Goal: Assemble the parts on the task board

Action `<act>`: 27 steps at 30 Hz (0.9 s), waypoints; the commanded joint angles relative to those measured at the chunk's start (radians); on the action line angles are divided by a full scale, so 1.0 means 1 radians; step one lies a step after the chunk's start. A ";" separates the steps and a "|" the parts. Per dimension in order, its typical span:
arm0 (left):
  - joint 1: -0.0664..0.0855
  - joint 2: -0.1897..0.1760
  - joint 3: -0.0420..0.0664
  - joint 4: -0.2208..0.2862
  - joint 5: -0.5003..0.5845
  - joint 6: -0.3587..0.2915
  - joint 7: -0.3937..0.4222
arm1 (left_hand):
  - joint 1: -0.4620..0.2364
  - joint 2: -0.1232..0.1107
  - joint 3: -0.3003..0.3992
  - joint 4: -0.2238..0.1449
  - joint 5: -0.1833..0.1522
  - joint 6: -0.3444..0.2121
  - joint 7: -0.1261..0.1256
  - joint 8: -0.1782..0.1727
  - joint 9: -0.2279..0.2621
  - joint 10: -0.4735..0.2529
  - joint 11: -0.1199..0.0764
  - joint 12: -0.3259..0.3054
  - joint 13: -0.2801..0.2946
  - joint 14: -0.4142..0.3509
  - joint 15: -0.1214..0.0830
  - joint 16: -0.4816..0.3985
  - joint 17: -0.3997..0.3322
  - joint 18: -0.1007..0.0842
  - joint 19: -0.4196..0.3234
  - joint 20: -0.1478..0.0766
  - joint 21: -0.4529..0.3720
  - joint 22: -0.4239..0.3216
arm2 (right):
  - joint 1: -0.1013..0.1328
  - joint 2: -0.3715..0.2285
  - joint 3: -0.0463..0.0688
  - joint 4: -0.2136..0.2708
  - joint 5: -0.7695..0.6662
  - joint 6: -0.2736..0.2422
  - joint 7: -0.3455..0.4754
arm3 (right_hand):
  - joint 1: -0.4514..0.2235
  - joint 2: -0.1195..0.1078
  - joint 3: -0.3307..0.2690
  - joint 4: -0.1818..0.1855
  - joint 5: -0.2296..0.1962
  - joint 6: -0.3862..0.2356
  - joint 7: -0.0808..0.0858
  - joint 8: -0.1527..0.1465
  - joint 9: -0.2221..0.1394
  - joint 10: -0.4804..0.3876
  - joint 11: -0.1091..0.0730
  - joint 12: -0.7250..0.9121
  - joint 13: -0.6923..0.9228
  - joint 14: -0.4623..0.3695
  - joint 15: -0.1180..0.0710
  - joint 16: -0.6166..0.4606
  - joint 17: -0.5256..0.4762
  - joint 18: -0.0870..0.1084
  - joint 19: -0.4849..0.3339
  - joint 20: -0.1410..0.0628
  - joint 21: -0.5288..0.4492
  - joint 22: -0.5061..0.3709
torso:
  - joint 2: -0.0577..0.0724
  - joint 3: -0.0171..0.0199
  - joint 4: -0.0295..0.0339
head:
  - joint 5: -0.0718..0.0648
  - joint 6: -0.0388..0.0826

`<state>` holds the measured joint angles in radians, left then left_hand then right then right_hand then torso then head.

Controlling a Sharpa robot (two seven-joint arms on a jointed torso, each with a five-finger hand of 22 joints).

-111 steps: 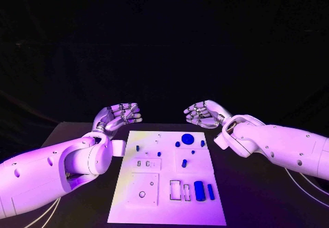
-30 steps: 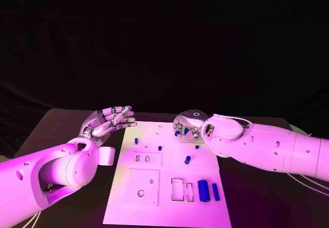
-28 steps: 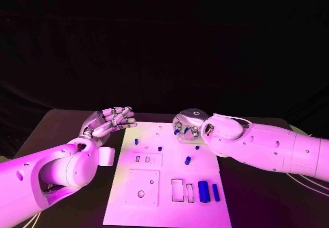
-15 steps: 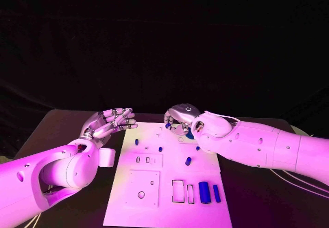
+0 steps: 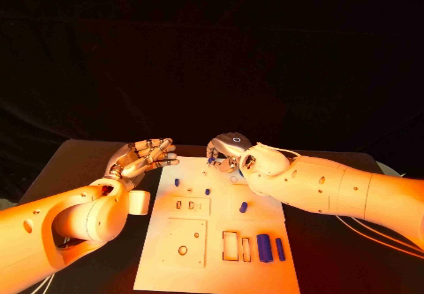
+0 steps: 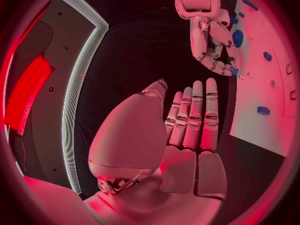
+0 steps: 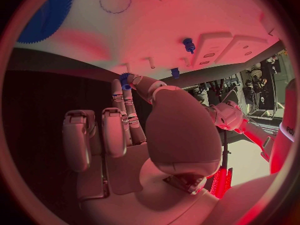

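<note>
- Two white arms reached over the black table (image 5: 62, 160), one from each side of the task board (image 5: 212, 269).
- One left hand (image 5: 141, 158) hovered just off the board's far left corner, above the table, its fingers (image 6: 194, 115) straight, side by side and holding nothing.
- One right hand (image 5: 226, 150) hung over the board's far edge, near its middle. Its fingers curled downward, and the right wrist view showed one small blue part (image 7: 125, 81) pinched at the fingertips (image 7: 119, 92).
- One large blue disc (image 7: 47, 12) lay on the board close to that hand, seen from both wrist cameras; the head view hid it behind the right forearm.
- Two blue cylinders lay side by side near the board's near right corner: a thick one (image 5: 263, 247) and a thin one (image 5: 280, 248).
- Three small blue pegs stood on the board's middle part: one (image 5: 177, 182) toward the left edge, one (image 5: 208, 192) further in, one (image 5: 243, 207) toward the right edge.
- Two narrow rectangular slots (image 5: 230, 245) were cut just left of the cylinders.
- One oval hole (image 5: 182, 250) sat in a raised square plate by the near left corner.
</note>
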<state>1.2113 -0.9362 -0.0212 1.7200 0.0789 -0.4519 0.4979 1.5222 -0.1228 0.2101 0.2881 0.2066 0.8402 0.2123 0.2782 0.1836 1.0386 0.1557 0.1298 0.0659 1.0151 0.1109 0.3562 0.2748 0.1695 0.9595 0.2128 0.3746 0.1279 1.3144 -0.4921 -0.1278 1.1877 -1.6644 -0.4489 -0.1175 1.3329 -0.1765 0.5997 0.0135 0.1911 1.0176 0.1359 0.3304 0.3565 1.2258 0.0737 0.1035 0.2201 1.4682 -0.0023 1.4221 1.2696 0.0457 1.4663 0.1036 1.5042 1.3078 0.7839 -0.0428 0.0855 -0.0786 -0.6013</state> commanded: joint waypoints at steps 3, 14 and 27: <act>0.003 0.001 0.001 0.004 0.002 0.020 0.003 | -0.009 -0.001 0.007 0.001 -0.007 0.001 0.000 -0.002 -0.001 0.004 0.005 -0.004 -0.002 0.004 0.001 -0.005 0.001 0.014 0.007 0.002 -0.001 -0.002 | -0.003 0.009 0.000 -0.010 0.006 0.002 0.015 | 0.003 0.011 -0.004 -0.001 0.001 -0.004 0.001 0.002 0.002 0.002 -0.004 -0.001 0.001 0.046 -0.004 0.006 -0.001 -0.019 0.029 -0.003 0.003 0.148 | 0.001 -0.0009 0.0000 | 0.003 -0.005; 0.004 0.002 0.001 0.003 0.002 0.021 0.002 | -0.010 -0.002 0.007 0.000 -0.007 0.001 0.000 -0.003 -0.001 0.004 0.005 -0.005 -0.002 0.004 0.002 -0.006 0.001 0.014 0.007 0.002 -0.002 -0.002 | -0.008 0.021 0.000 -0.016 0.012 0.023 0.023 | 0.000 0.010 -0.005 0.000 0.001 -0.005 0.002 0.001 0.003 0.001 -0.003 -0.001 0.001 0.046 -0.003 0.006 -0.001 -0.019 0.029 -0.002 0.003 0.148 | 0.001 -0.0020 0.0009 | 0.003 -0.008; 0.006 0.003 0.001 0.003 0.002 0.022 0.000 | -0.010 -0.002 0.007 0.000 -0.007 0.001 0.000 -0.003 -0.001 0.004 0.005 -0.005 -0.002 0.004 0.002 -0.006 0.001 0.014 0.007 0.002 -0.002 -0.002 | -0.014 0.046 -0.001 -0.058 0.015 0.042 0.027 | -0.007 0.008 -0.005 0.002 -0.003 -0.013 0.004 -0.002 0.006 -0.006 -0.001 -0.006 0.002 0.045 -0.001 0.005 -0.005 -0.017 0.023 -0.001 -0.001 0.141 | 0.003 -0.0025 0.0027 | 0.001 -0.008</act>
<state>1.2147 -0.9354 -0.0212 1.7203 0.0789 -0.4500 0.4939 1.5222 -0.1228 0.2100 0.2881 0.2029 0.8402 0.2123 0.2782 0.1838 1.0386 0.1557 0.1299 0.0659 1.0151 0.1109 0.3562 0.2746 0.1694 0.9595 0.2129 0.3745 0.1272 1.3016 -0.4497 -0.1281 1.1355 -1.6467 -0.4338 -0.0999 1.3335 -0.1749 0.5982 0.0126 0.1851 1.0107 0.1424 0.3287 0.3615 1.2272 0.0755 0.0977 0.2205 1.4682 -0.0022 1.4221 1.2661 0.0457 1.4663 0.1037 1.5041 1.3078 0.7864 -0.0448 0.0876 -0.0768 -0.6089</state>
